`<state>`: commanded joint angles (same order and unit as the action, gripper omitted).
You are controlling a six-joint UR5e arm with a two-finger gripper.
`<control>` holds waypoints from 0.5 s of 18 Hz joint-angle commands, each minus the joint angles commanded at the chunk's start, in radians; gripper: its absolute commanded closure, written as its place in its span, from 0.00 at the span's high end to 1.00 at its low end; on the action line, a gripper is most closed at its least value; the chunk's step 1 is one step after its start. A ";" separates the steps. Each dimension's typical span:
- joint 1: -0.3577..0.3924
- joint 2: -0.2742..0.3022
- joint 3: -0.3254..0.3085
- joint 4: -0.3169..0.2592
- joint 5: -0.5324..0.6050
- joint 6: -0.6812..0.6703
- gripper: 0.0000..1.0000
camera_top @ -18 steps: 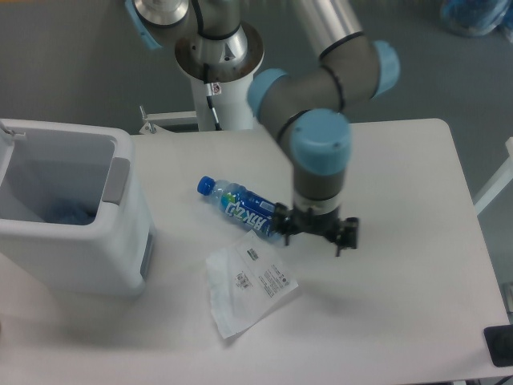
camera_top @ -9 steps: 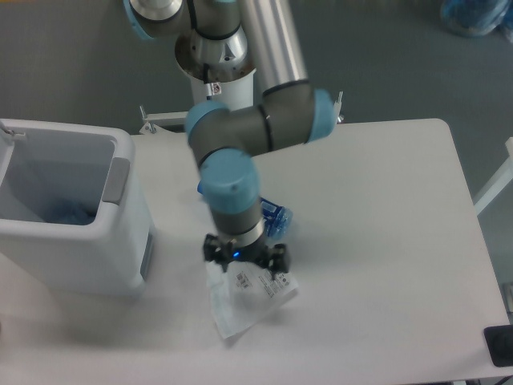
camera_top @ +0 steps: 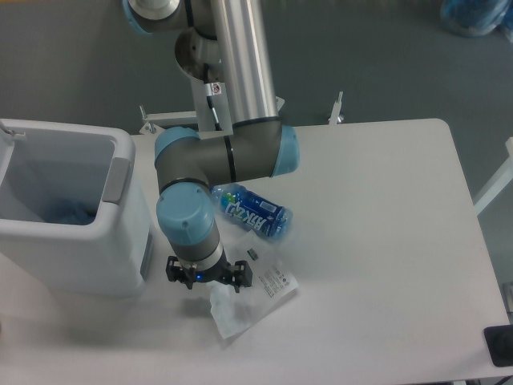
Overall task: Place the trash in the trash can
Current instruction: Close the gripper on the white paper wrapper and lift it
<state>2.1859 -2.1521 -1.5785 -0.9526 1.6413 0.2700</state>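
Since half a second ago the arm has swung further toward the white trash can (camera_top: 120, 241), carrying the claw (camera_top: 208, 277) off the middle of the plastic bag (camera_top: 250, 298) to its near-left edge. Its two fingers (camera_top: 240, 277) point down and stand spread apart, gripping nothing, with the bag's crinkled corner showing just below and to the right of them. Up and to the right of the claw lies the blue-labelled bottle (camera_top: 255, 215) on its side on the white worktop (camera_top: 385, 241), its cap end hidden behind the arm's elbow. Left of the claw, close by, stands the trash can, with something blue dimly visible inside it.
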 joint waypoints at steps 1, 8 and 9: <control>0.000 -0.006 0.002 0.000 0.005 0.000 1.00; 0.000 -0.005 -0.006 -0.002 0.031 0.003 0.13; 0.000 -0.002 -0.005 -0.002 0.031 0.001 0.01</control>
<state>2.1859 -2.1537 -1.5831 -0.9541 1.6720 0.2715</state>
